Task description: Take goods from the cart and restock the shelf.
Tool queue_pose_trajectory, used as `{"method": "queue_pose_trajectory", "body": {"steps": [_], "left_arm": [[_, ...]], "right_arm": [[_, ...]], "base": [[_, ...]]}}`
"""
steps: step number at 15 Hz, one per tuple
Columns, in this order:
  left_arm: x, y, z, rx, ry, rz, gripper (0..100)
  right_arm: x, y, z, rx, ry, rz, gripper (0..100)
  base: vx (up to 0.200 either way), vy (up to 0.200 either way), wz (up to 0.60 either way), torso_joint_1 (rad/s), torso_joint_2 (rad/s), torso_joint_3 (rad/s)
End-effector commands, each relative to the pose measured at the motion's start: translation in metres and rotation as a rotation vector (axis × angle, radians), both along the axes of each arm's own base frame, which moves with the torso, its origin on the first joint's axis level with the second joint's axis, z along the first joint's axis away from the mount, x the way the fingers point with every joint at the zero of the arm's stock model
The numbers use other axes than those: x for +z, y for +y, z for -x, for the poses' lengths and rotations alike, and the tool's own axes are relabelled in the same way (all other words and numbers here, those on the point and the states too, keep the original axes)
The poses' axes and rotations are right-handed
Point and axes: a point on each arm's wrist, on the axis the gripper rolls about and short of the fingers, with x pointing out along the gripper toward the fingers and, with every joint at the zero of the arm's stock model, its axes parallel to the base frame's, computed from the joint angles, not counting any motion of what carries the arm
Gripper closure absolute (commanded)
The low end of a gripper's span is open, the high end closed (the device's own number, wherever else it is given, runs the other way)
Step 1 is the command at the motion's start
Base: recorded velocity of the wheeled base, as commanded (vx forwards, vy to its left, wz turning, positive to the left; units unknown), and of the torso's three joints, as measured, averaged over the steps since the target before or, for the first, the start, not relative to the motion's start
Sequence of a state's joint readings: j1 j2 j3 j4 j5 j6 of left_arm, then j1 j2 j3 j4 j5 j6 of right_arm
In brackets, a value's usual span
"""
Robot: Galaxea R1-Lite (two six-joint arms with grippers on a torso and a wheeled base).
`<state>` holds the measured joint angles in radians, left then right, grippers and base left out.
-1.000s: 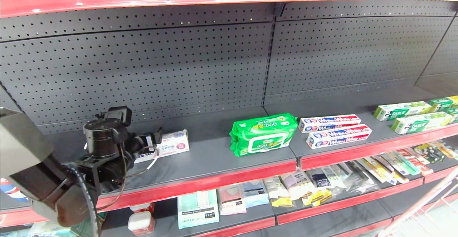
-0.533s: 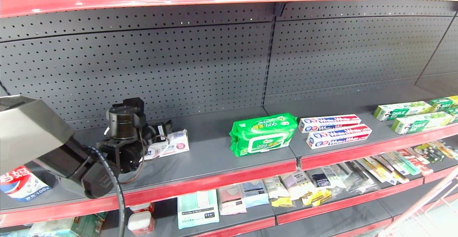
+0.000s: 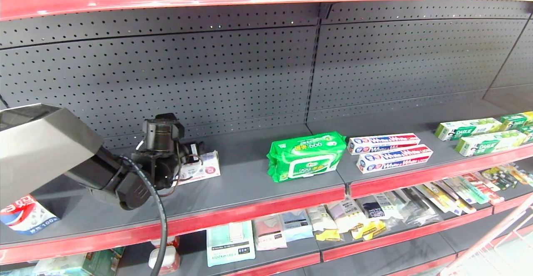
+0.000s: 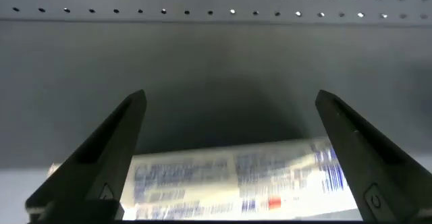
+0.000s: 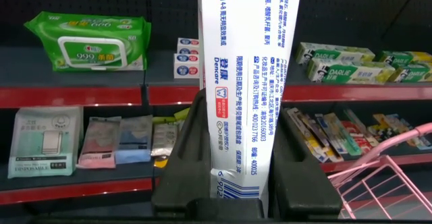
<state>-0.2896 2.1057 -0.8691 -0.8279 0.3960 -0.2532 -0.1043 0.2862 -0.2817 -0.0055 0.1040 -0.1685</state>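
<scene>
A white and pink toothpaste box [image 3: 205,167] lies on the grey shelf [image 3: 245,180] at the left. My left gripper [image 3: 199,150] hangs at the box's left end. In the left wrist view this gripper [image 4: 229,99] is open, its fingers spread wide, and the box [image 4: 229,183] lies low between them on the shelf. My right gripper [image 5: 246,116] is shut on a tall white box with blue print [image 5: 250,48], held upright in front of the shelves.
A green wipes pack [image 3: 306,155] lies mid-shelf, with two blue and white toothpaste boxes [image 3: 391,151] and green ones [image 3: 479,136] to its right. A red and white pack [image 3: 25,217] sits at far left. Small packets fill the lower shelf. The pink cart [image 3: 491,247] stands at lower right.
My left arm has swung up and to the right along the shelf, its gripper still open at the white and pink box. The box itself has stayed in place.
</scene>
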Motion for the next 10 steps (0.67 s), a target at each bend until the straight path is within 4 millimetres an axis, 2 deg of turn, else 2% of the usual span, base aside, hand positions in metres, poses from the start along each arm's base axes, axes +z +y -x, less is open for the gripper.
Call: {"method": "queue_pose_trajectory", "body": {"steps": [1,7,10], "left_arm": [[0.0019,-0.0028,-0.0095,0.005,0.013,-0.007,0],[0.0098,-0.0051,-0.0190,0.006,0.106,-0.032,0],[0.0058,-0.0049,-0.0165,0.006,0.150,-0.046,0]], "right_arm": [[-0.0019,0.0000,-0.0004,0.000,0.006,0.000,100],[-0.0063,0.0000,0.0002,-0.003,0.010,-0.002,100],[-0.0072,0.0001,0.0004,-0.001,0.010,-0.001,100]], "base": [[0.000,0.000,0.00,0.000,0.00,0.000],[0.000,0.000,0.00,0.000,0.00,0.000],[0.000,0.000,0.00,0.000,0.00,0.000]]}}
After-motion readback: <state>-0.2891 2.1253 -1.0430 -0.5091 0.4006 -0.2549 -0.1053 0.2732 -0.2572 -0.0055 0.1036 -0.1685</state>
